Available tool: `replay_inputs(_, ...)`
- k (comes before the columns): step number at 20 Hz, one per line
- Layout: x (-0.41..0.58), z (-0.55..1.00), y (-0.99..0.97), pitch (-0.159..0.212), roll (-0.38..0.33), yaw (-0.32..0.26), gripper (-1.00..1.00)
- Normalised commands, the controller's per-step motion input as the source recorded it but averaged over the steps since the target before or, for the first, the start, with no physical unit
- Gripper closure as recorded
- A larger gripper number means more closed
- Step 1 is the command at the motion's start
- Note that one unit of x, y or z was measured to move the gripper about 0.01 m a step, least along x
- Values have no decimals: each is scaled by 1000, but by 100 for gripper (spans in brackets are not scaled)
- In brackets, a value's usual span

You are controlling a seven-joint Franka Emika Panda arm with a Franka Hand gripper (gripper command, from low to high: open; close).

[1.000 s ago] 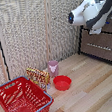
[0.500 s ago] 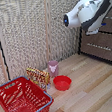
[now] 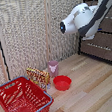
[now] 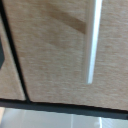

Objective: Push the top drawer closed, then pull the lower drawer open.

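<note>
Exterior view: arm (image 3: pixel 90 18) raised in front of dresser at the exterior view's right edge. Gripper hidden behind arm body; opening cannot be told. Lower drawer (image 3: pixel 102 47) visible beneath arm, silver bar handle on front. Top drawer (image 3: pixel 110 23) mostly covered by arm. On wooden floor (image 3: pixel 92 92): red basket (image 3: pixel 22 99) at left corner, red bowl (image 3: pixel 62 82) near centre, pink cup (image 3: pixel 53 68) just behind bowl, patterned box (image 3: pixel 38 76) beside cup.

Wrist view: brown drawer front (image 4: pixel 55 50) close up, blurred; silver handle (image 4: pixel 93 40) across front. Which drawer: cannot tell. Fingers out of frame.
</note>
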Motion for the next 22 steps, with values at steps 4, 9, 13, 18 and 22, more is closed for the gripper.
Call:
replay_inputs(4, 19, -512, 0, -31, 0, 127, -100)
replay_inputs(9, 14, -496, -59, -14, 0, 143, -100)
replay_inputs(13, 21, -456, -195, 0, -3, 141, -100)
replay_inputs(18, 140, -442, -183, 17, -93, 134, -100)
replay_inputs(22, 139, -362, -213, 25, -131, 124, -100)
